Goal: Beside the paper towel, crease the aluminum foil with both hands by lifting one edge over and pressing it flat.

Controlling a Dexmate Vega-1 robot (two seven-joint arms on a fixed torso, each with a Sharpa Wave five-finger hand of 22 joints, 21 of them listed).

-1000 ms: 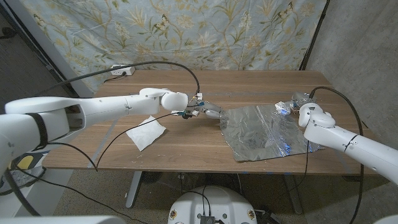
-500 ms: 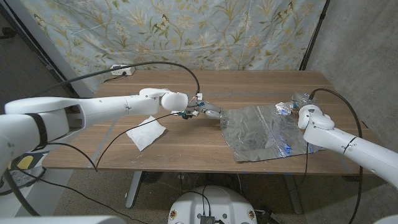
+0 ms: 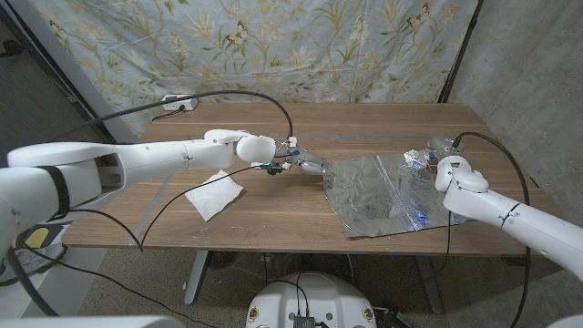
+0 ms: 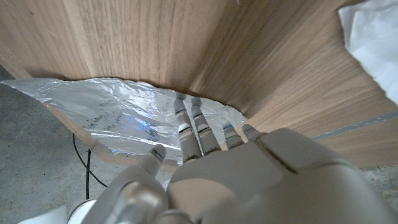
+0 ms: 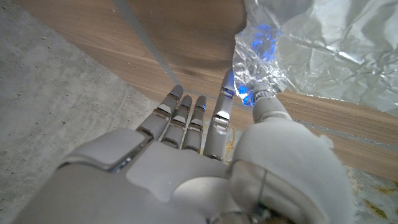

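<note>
You're driving glossy white arms trailing black cables; the left hand [image 3: 305,164] and right hand [image 5: 205,162] are showing grey-silver segmented fingers.

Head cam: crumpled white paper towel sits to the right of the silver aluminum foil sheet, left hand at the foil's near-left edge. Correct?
Not quite. In the head view the crumpled white paper towel lies to the left of the silver aluminum foil sheet, not the right. The rest stands: the left hand is at the foil's left edge.
</note>
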